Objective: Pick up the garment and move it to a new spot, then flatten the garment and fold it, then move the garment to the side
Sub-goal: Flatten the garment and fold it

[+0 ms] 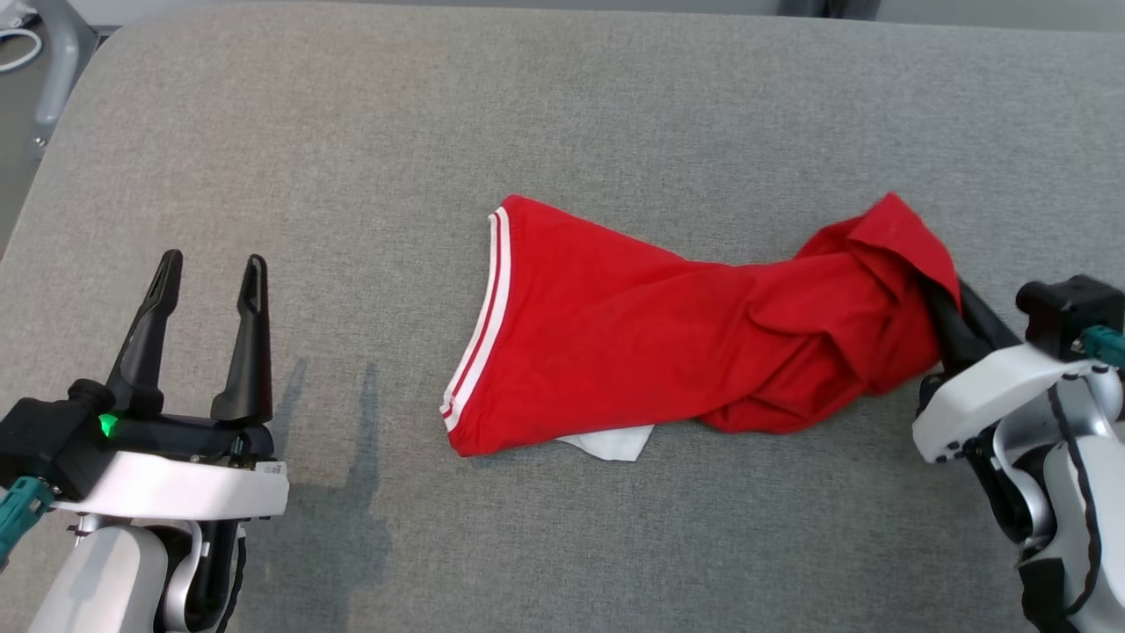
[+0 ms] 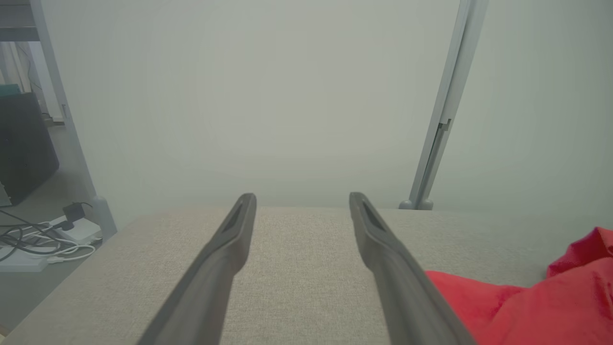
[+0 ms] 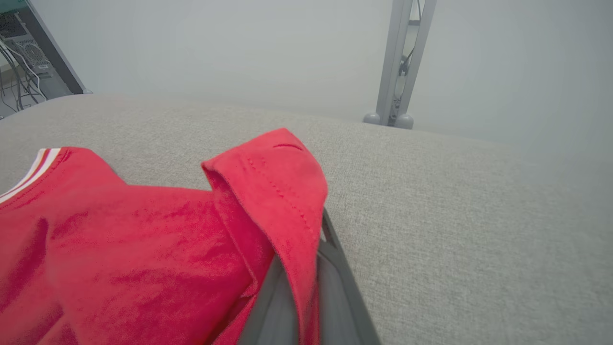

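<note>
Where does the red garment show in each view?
Head view: red garment mid-picture, its right end gripped by the right tool.
Left wrist view: garment in the lower right corner.
Right wrist view: garment lower left, draped over the tool's fingers.
Shared landmark: grey fabric tabletop.

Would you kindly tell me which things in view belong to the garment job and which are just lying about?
Job: red garment; right claw, shut on its bunched end; open left claw.
Lying about: cables on the floor; white power strip; metal post; dark box.
</note>
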`<state>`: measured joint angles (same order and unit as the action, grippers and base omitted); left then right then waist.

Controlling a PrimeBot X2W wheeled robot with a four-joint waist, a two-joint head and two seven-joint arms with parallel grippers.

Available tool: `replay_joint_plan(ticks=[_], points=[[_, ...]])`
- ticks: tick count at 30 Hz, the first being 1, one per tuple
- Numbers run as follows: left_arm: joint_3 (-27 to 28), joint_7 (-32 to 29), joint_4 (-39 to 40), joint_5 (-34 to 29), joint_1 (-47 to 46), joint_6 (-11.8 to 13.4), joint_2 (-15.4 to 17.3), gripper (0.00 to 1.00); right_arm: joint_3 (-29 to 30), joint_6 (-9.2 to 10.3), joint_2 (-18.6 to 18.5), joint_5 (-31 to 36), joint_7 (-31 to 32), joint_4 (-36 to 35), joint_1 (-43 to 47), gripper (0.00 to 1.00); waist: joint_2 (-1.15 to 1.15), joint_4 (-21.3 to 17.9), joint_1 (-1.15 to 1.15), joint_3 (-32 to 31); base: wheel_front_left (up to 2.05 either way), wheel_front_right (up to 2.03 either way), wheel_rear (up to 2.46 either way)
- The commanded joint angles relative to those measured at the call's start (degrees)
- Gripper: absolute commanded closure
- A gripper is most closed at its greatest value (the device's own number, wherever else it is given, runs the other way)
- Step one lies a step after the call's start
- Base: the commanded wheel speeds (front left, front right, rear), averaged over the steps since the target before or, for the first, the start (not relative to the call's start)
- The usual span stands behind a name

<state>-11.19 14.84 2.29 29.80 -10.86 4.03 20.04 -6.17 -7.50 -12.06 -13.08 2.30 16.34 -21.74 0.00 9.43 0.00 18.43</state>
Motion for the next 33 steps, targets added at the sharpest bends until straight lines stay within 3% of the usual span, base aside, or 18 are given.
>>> replay_joint_plan(ticks=[1, 9, 15, 18, 24, 25, 26, 27, 33], points=[[0.88, 0.25, -0.23, -0.84, -0.23, -0.54, -0.30, 0.00, 0.14, 0.02, -0.42, 0.50, -0.80, -1.57, -1.12, 1.00, 0.00, -0.47, 0.00, -0.49, 0.00, 0.00, 0.00], [3.44, 0.26, -0.62, -2.70, 1.73, -1.92, -1.62, 0.00, 0.19, 0.02, 0.10, -1.05, -0.17, -14.80, -2.08, 1.00, 0.00, -3.63, 0.00, -2.55, 0.00, 0.00, 0.00], [4.28, 0.23, -0.19, -3.61, 2.43, -2.38, -2.00, 0.00, 6.76, 0.02, 2.28, -6.00, 2.89, -21.90, 5.05, 1.00, 0.00, -5.62, 0.00, -2.46, 0.00, 0.00, 0.00], [4.70, 0.23, -0.06, -3.82, 2.57, -2.47, -2.00, 0.00, 10.53, 0.02, 3.32, -8.61, 3.65, -19.83, 8.86, 1.00, 0.00, -6.51, 0.00, -2.08, 0.00, 0.00, 0.00], [4.79, 0.24, -0.28, -4.29, 1.49, -3.14, -2.07, 0.00, 13.80, 0.02, 2.75, -10.09, 0.15, -7.29, 10.08, 1.00, 0.00, -7.15, 0.00, -1.14, 0.00, 0.00, 0.00], [4.69, 0.24, -0.27, -4.40, 1.26, -3.20, -2.19, 0.00, 13.86, 0.01, 2.69, -10.19, -0.67, -5.10, 9.38, 0.97, 0.00, -7.17, 0.00, -1.02, 0.00, 0.00, 0.00], [4.62, 0.24, -0.32, -4.35, 1.12, -3.25, -2.24, 0.00, 14.01, 0.02, 2.74, -10.60, -1.51, -2.82, 8.73, 0.73, 0.00, -7.18, 0.00, -0.93, 0.00, 0.00, 0.00], [4.61, 0.24, -0.41, -4.40, 1.09, -3.31, -2.23, 0.00, 14.00, 0.02, 2.79, -10.79, -2.32, -0.97, 8.21, 0.00, 0.00, -7.19, 0.00, -0.89, 0.00, 0.00, 0.00], [4.85, 0.24, -1.17, -4.47, 1.76, -2.96, -2.41, 0.00, 14.48, 0.02, 2.31, -10.46, -7.34, 4.37, 6.74, 0.00, 0.00, -7.20, 0.00, -1.75, 0.00, 0.00, 0.00]])
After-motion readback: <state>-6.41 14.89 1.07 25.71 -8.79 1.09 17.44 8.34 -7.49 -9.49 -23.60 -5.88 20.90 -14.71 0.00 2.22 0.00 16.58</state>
